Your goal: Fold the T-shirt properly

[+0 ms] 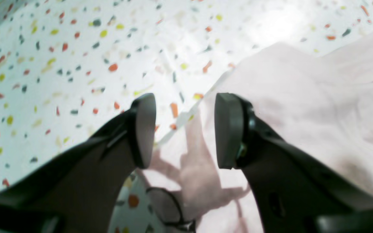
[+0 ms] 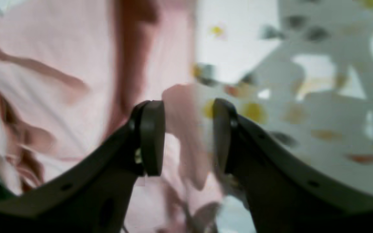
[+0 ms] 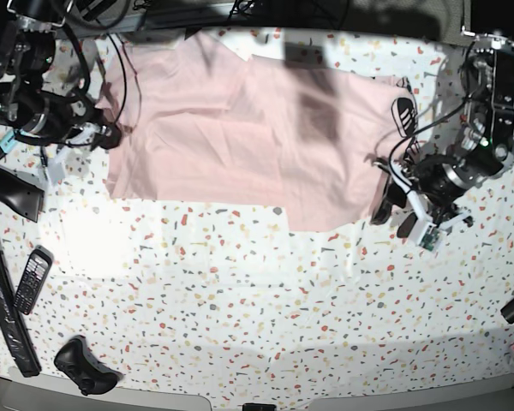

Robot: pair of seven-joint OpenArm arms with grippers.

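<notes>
The T-shirt (image 3: 240,137) lies spread on the speckled tabletop (image 3: 240,300), with the left hand (image 1: 185,131) at one side edge, fingers spread, the pink cloth below them. The right hand (image 2: 188,137) straddles the opposite edge, likewise spread. A phone (image 3: 32,279) lies well off from the shirt

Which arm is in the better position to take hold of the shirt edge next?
Probably the right gripper: its open jaws already straddle the T-shirt edge. The left gripper is open too, with cloth lying below.
</notes>
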